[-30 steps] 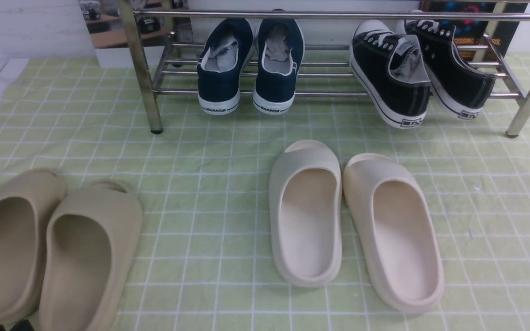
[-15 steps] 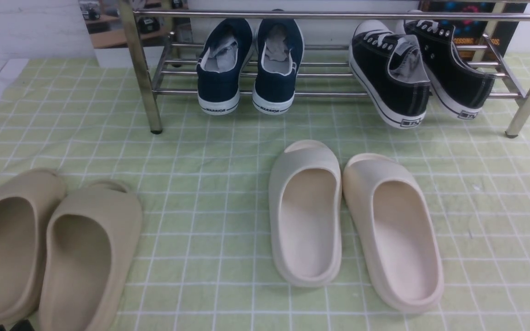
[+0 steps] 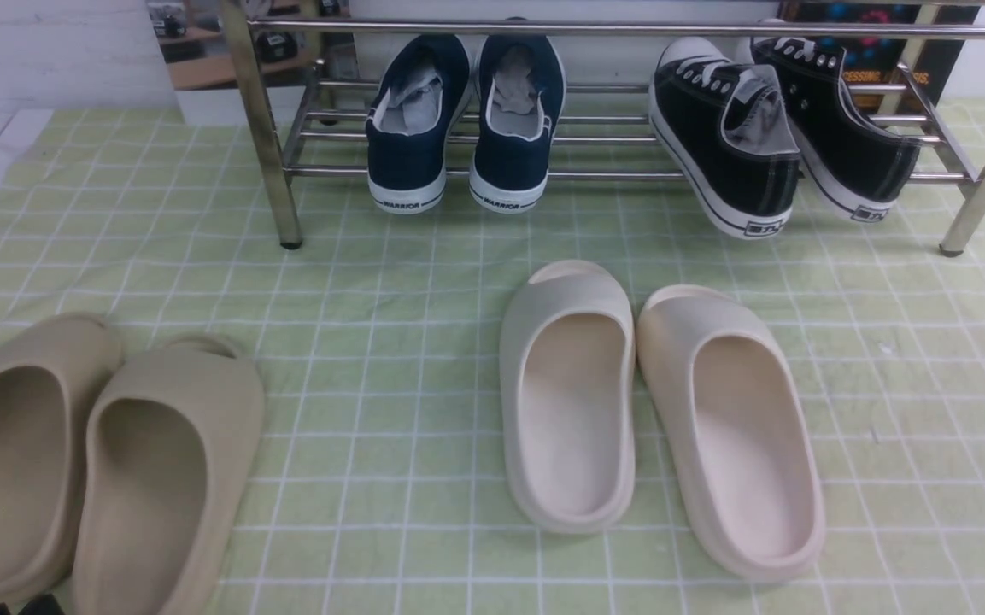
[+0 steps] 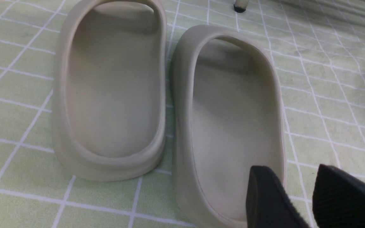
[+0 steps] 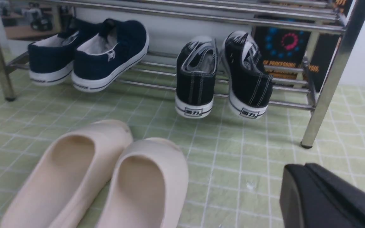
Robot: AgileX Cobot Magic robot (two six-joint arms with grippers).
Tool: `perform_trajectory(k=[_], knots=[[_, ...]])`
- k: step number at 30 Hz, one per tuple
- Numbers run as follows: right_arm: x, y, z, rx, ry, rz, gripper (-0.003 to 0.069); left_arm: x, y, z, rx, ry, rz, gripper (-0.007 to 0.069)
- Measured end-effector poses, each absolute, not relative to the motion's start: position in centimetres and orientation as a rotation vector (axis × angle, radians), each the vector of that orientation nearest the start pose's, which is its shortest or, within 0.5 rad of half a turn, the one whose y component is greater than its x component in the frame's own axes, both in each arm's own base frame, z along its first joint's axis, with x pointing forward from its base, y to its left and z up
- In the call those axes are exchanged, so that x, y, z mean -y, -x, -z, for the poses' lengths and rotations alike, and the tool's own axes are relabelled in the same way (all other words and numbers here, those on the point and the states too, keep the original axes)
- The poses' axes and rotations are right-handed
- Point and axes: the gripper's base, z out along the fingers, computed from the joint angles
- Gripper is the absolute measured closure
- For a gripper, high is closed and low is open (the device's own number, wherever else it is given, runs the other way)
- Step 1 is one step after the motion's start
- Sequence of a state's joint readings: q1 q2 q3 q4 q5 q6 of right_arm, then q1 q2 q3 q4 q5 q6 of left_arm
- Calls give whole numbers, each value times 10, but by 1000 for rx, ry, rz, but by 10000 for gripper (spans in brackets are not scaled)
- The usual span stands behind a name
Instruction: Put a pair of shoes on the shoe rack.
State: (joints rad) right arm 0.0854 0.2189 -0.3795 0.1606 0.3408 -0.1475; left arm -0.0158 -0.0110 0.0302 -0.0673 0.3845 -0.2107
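The pair of shoes (image 3: pixel 778 128) sits on the shoe rack (image 3: pixel 629 30) at its right end, toes in and heels overhanging the front bar, so the job looks finished. The right gripper (image 5: pixel 328 196) is held high and clear of the rack, jaws closed on nothing. The left gripper (image 4: pixel 299 196) hovers over a tan slide (image 4: pixel 233 120), fingers slightly parted

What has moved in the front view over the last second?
Nothing visibly moved. The black sneakers and navy shoes sit as before on the rack; both pairs of slides, cream and tan, lie where they were on the cloth.
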Motion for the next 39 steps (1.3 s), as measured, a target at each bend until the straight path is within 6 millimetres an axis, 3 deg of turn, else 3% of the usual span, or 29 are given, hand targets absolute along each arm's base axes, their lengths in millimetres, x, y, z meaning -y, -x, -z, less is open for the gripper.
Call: perform_trajectory(k=[5,10,19,39], knots=[[-1,-61,-233,-1558,-50,-70,662,3,-52,-169,-1879,226,221,386],[5,-57,-192,-1633,-179,-22,662,3,-52,-169,-1879,226,221,386],[6,-54,-176,-1808,-185,-11,662,3,-52,-169,-1879,226,221,386],[6,-52,-174,-1861,-188,-10,659,3,-52,-169,-1879,226,221,386]])
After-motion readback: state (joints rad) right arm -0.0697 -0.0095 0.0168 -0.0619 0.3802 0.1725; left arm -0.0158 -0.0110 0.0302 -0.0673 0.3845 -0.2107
